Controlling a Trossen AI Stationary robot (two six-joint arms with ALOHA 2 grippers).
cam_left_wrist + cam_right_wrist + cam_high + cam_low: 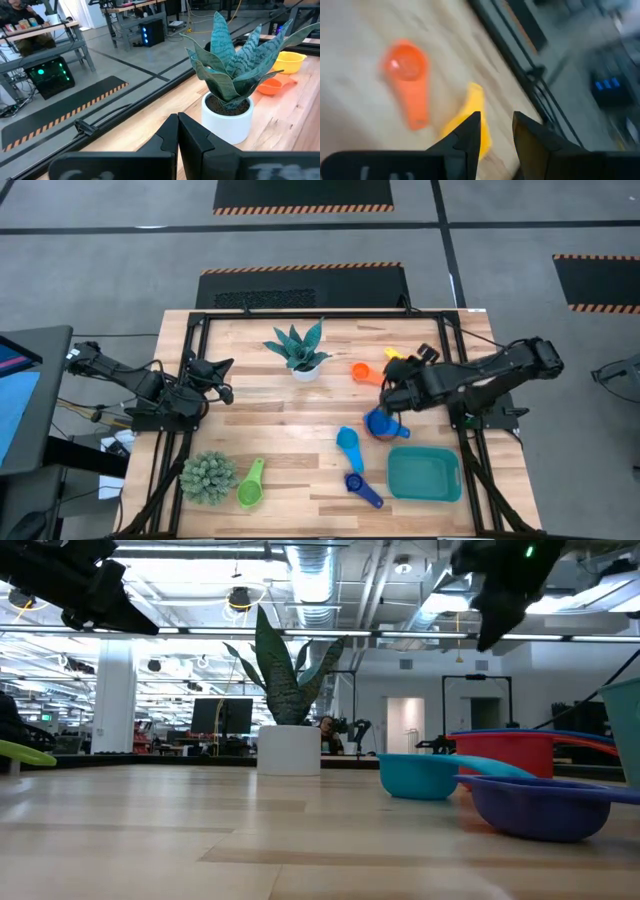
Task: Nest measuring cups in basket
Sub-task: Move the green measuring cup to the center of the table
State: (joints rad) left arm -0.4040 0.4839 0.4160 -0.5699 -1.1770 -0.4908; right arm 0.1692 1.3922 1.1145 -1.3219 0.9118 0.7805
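— Blur over most of the right wrist view; only colours and rough shapes readable.
— Right gripper?
— Fingers a little apart, nothing between them. Poised over the table, touching no cup.
— Yellow cup?
— Just beyond the fingertips, partly hidden behind one finger. Orange cup farther out and off to one side, in full sight.
— Other cups?
— Back behind the fingertips, toward the basket: blue cup and red cup overlapping, nested or not impossible to tell. Light blue cup and dark blue cup near them, on the table beside the basket. Green cup well apart.
— Left gripper?
— Fingers pressed together, empty, pointed at the potted plant, far from every cup. Cut off at the upper edge in the low view.
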